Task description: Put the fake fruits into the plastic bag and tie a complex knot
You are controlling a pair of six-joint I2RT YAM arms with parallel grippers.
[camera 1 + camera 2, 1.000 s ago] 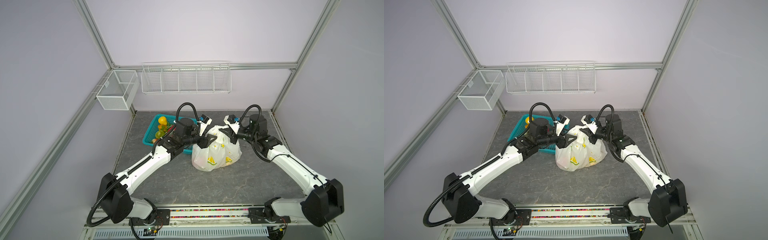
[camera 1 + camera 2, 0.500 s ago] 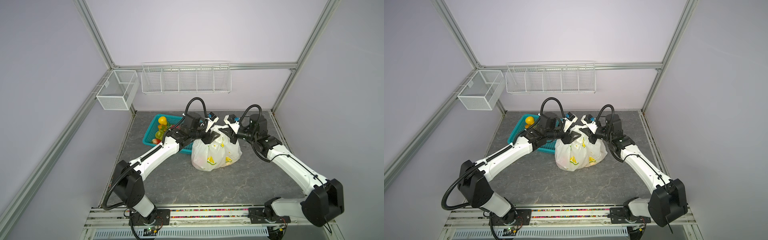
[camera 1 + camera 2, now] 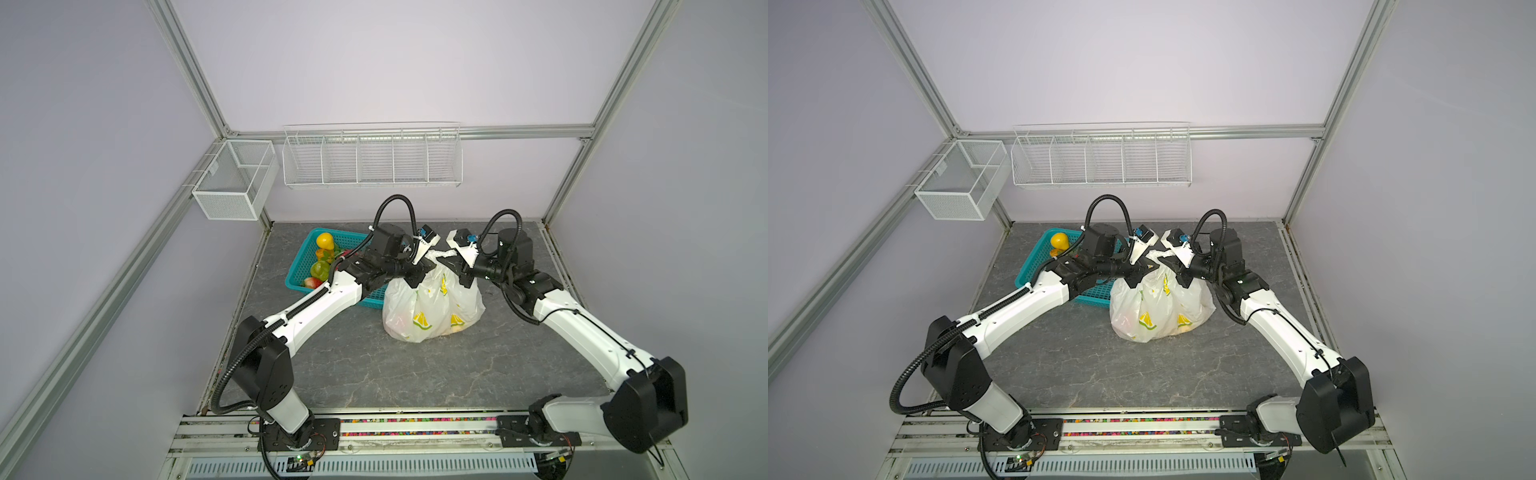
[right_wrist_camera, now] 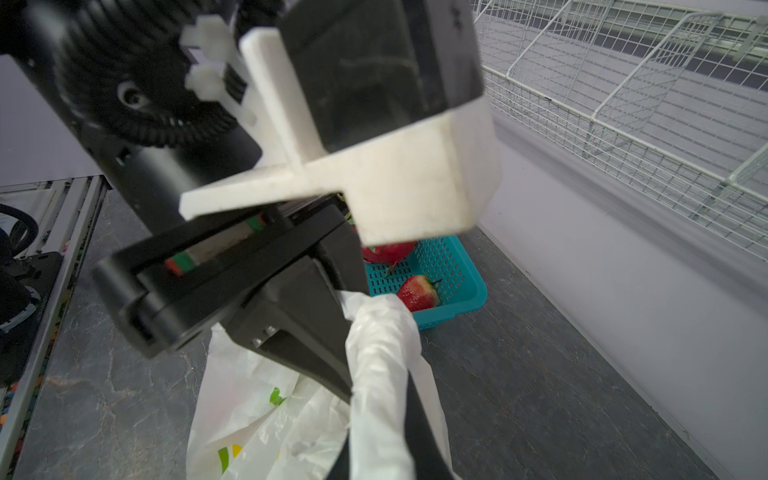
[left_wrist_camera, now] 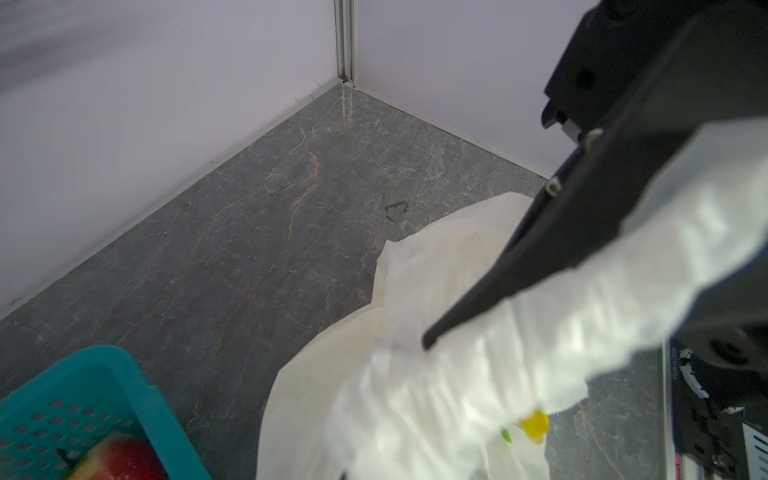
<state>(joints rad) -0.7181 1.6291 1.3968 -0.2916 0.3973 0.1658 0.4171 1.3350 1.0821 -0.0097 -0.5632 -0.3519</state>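
The white plastic bag (image 3: 432,307) (image 3: 1160,309) with lemon prints stands bulging at mid table; a pale fruit shows through its lower wall. Above its gathered top my left gripper (image 3: 423,271) is shut on a twisted strap (image 4: 376,349). From the other side my right gripper (image 3: 459,272) (image 4: 380,449) is shut on the same white strap (image 5: 602,299). No knot can be made out between them. More fake fruits lie in the teal basket (image 3: 300,272): a yellow one (image 3: 324,240), a green one (image 3: 320,269), a strawberry (image 4: 419,292) and an apple (image 5: 120,457).
The basket touches the bag's left side under my left forearm. A wire rack (image 3: 372,156) hangs on the back wall and a mesh box (image 3: 232,183) on the left post. Grey tabletop lies in front of the bag, up to the front rail (image 3: 415,428).
My left gripper shifted a little and dipped slightly beside the bag's gathered top and shut on the strap. The right arm and the bag stayed put.
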